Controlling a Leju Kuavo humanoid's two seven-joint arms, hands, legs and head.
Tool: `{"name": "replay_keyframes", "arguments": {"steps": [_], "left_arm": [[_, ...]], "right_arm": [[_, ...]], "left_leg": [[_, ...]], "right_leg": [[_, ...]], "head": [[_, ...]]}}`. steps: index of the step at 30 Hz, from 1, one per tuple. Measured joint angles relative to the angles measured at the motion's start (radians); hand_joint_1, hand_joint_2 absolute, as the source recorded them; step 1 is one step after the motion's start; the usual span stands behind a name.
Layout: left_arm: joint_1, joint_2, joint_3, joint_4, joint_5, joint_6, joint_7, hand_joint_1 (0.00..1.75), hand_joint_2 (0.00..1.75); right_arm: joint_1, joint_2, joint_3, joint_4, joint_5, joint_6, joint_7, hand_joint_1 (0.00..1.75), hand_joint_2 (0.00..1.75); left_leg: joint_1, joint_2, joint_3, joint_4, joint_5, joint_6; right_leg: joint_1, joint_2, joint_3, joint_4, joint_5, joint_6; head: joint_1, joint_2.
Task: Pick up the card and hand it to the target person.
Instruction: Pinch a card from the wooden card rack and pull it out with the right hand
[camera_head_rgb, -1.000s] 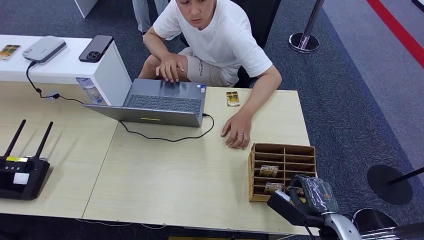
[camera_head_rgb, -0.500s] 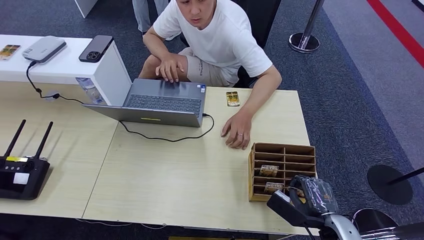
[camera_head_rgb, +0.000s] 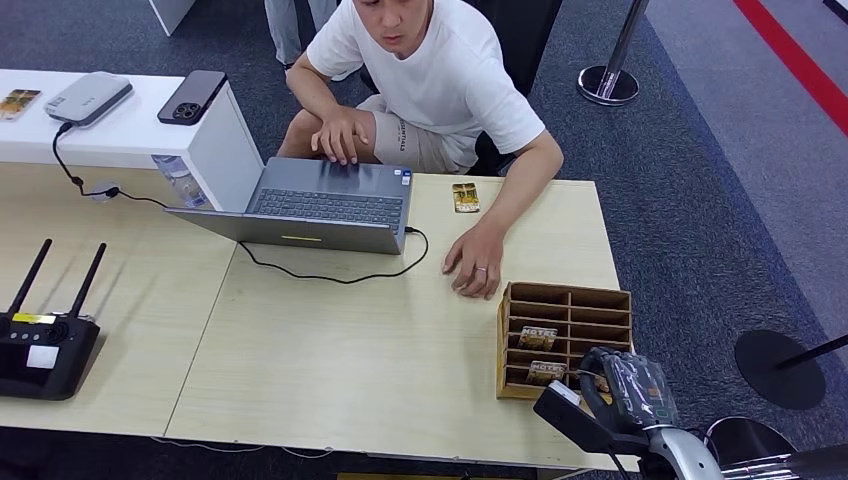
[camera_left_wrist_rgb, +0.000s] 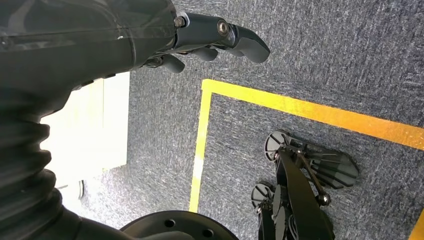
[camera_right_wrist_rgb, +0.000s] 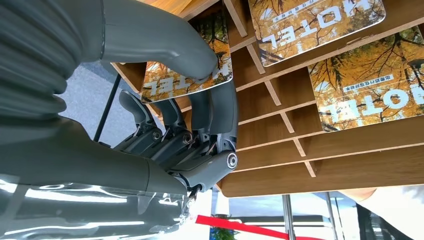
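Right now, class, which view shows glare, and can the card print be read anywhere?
Right wrist view: glare streaks on the shiny arm cover, yet the card under the right hand's thumb and its neighbours read HOTEL, inverted. Head view: evenly lit, two cards in the rack small but readable as HOTEL.

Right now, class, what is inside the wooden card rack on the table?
The wooden card rack holds hotel cards: two lie in its left slots, and the right hand pinches a third card. The hand covers the nearest right slots, so their contents cannot be seen.
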Motion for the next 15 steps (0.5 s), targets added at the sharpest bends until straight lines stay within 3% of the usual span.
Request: {"name": "replay_keyframes", "arguments": {"steps": [11,15], "left_arm": [[0.000,0.000,0.000,0.000,0.000,0.000,0.000,0.00,1.75],[0.000,0.000,0.000,0.000,0.002,0.000,-0.001,0.00,1.75]], "right_arm": [[0.000,0.000,0.000,0.000,0.001,-0.002,-0.001,1.48,1.75],[0.000,0.000,0.001,-0.002,0.014,-0.062,-0.047,1.48,1.75]], "left_leg": [[0.000,0.000,0.000,0.000,0.000,0.000],[0.000,0.000,0.000,0.000,0.000,0.000]], "right_leg": [[0.000,0.000,0.000,0.000,0.000,0.000],[0.000,0.000,0.000,0.000,0.000,0.000]], "head": [[0.000,0.000],[0.000,0.000]]}}
